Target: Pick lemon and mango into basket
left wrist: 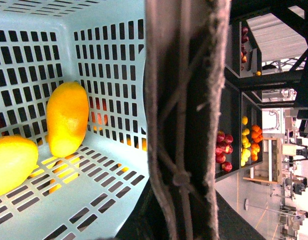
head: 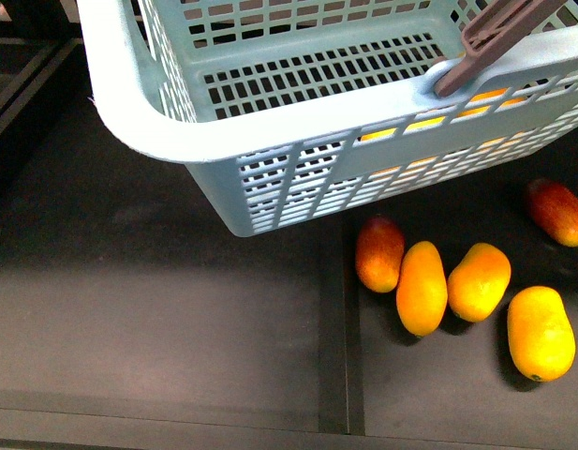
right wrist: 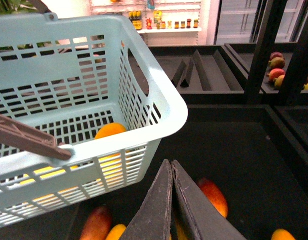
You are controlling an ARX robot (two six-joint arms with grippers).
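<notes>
The turquoise basket point(head: 167, 131) hangs above the dark shelf, its brown handle point(head: 495, 37) up at the right. My left gripper point(left wrist: 178, 220) is shut on the basket's handle point(left wrist: 183, 100), which fills the middle of the left wrist view. Inside the basket lie an orange-yellow mango point(left wrist: 66, 125) and a paler yellow oval fruit point(left wrist: 11, 162), the lemon as far as I can tell, cut off by the frame edge. My right gripper point(right wrist: 170, 165) is shut and holds nothing. It hangs just beside the basket wall point(right wrist: 144, 100), above loose mangoes point(right wrist: 213, 195) on the shelf.
Several mangoes point(head: 422, 286) lie on the dark shelf floor under and to the right of the basket, two of them red point(head: 555, 211). A raised divider point(head: 340, 328) splits the shelf. Neighbouring racks hold red fruit point(left wrist: 223, 150), oranges point(left wrist: 254, 137) and more fruit point(right wrist: 276, 67).
</notes>
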